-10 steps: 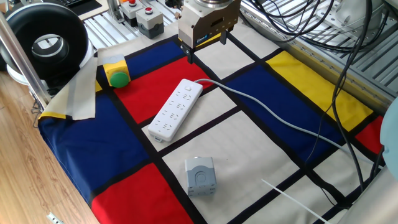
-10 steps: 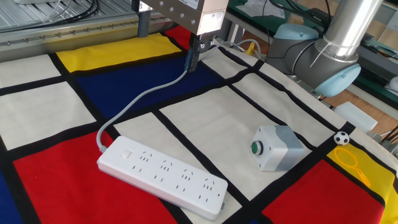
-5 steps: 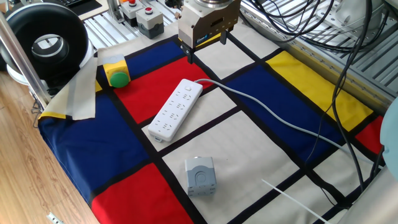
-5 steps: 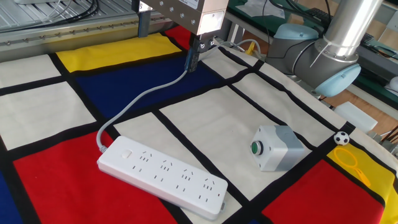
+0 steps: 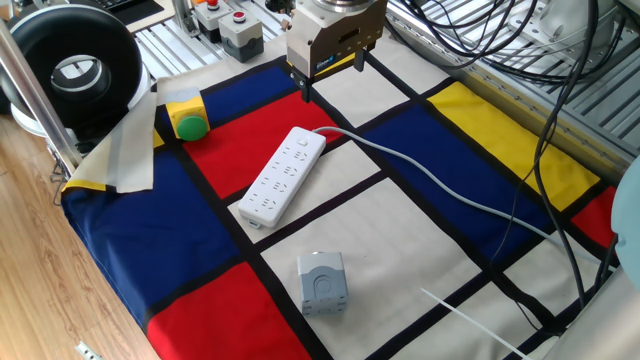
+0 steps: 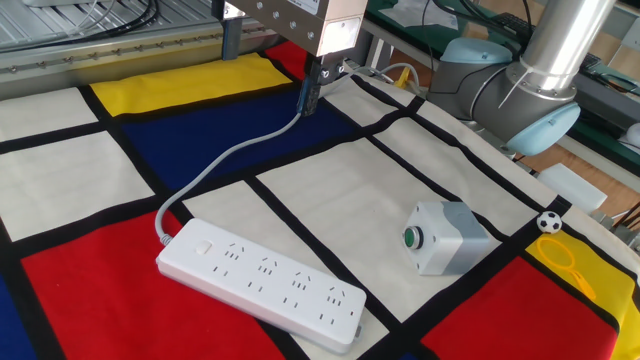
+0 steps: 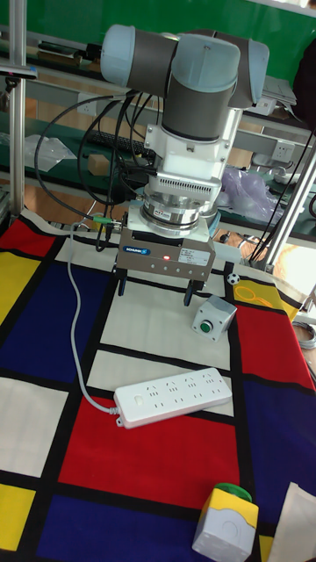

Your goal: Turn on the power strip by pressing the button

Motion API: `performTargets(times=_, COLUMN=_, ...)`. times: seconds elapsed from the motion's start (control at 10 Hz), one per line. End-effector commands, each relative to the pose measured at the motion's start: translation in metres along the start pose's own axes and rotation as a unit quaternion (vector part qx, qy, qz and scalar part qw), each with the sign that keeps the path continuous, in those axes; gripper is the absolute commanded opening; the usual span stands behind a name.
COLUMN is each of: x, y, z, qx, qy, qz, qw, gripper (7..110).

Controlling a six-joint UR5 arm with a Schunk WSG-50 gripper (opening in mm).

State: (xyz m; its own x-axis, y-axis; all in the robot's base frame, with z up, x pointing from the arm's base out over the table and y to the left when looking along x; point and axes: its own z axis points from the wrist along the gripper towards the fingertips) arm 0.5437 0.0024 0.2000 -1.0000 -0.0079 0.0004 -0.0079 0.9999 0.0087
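My claw [image 7: 155,292] hangs wide open, holding nothing, above the bench [image 6: 330,190], back past the cord end of the power strip [image 6: 260,280]. The strip lies flat on the bench. Its tiny white button [image 6: 203,247] sits at that cord end, well apart from my claw.

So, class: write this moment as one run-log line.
gripper: open, holding nothing | long flat white plastic power strip: lying on colour-block cloth | tiny white button: untouched
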Motion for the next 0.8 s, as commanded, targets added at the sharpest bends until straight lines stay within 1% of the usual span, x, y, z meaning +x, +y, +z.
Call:
performTargets(times=0.0, x=0.0, y=0.002, z=0.0, qx=0.0, qy=0.0, qz=0.0, qw=1.0, gripper=107)
performTargets(times=0.1, x=-0.009, y=-0.008, z=0.002, qx=0.021, qy=-0.015, qz=-0.077, qw=0.9967, gripper=107)
performTargets(times=0.2, x=-0.011, y=-0.007, z=0.006, qx=0.021, qy=-0.018, qz=-0.077, qw=0.9966, gripper=7)
performTargets(times=0.7, x=-0.011, y=-0.007, z=0.007, qx=0.022, qy=-0.018, qz=-0.076, qw=0.9967, gripper=7)
